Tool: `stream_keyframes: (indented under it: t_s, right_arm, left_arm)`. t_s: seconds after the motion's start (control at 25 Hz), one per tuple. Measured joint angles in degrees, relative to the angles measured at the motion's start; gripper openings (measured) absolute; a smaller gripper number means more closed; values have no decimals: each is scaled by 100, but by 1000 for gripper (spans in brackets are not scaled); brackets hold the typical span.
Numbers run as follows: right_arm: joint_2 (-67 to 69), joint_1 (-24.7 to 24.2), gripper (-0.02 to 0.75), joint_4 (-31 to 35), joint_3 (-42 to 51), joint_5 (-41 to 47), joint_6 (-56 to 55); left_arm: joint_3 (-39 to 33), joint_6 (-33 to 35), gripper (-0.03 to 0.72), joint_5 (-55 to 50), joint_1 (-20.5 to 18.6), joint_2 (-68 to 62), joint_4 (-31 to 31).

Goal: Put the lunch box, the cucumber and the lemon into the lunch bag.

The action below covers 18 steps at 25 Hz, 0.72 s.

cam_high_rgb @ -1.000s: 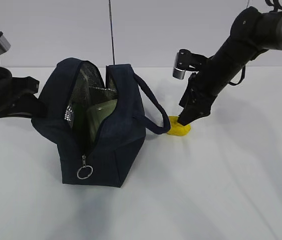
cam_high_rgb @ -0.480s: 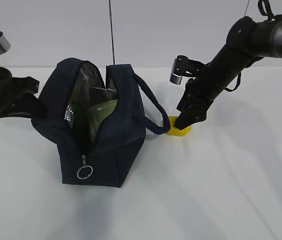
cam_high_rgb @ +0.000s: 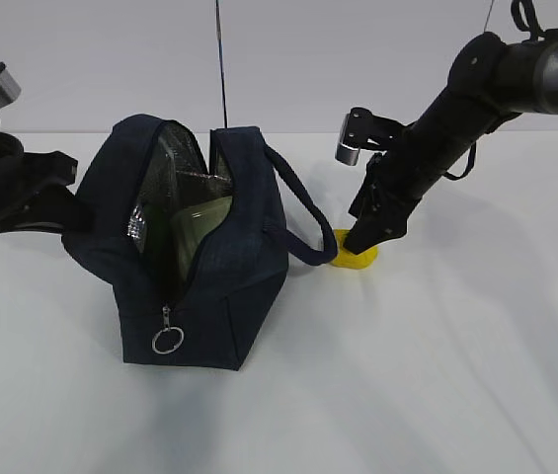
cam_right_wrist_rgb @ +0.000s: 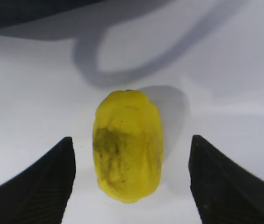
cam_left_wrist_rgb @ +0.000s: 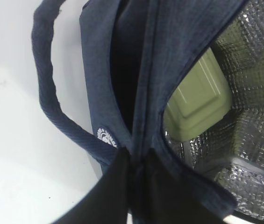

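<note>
Lying lumpy yellow lemon (cam_right_wrist_rgb: 128, 145), dark-smudged

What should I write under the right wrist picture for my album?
Open right gripper poised around the lemon on the table.

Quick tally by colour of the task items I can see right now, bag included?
Dark navy: 1, the boxy fabric lunch bag
Pale sage green: 1, the lunch box lid inside the bag
Bright yellow: 1, the lumpy lemon on the table
Total: 3
The cucumber cannot be made out.
</note>
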State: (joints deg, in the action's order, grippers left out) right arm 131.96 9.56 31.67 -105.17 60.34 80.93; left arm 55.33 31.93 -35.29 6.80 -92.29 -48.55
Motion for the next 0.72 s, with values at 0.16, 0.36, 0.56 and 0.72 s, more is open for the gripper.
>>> stream_keyframes:
  t_s: [0.16, 0.36, 0.56, 0.72]
  right_arm:
    - [3, 0, 560, 41, 0, -10, 0]
    - [195, 8, 560, 93, 0, 91, 0]
    - [202, 45, 560, 93, 0, 105, 0]
    - [202, 45, 520, 93, 0, 95, 0]
  left_arm:
    - [0, 0, 18, 0, 0, 0, 0]
    - [0, 0, 18, 0, 0, 0, 11]
    - [0, 0, 18, 0, 0, 0, 11]
    - [0, 0, 18, 0, 0, 0, 11]
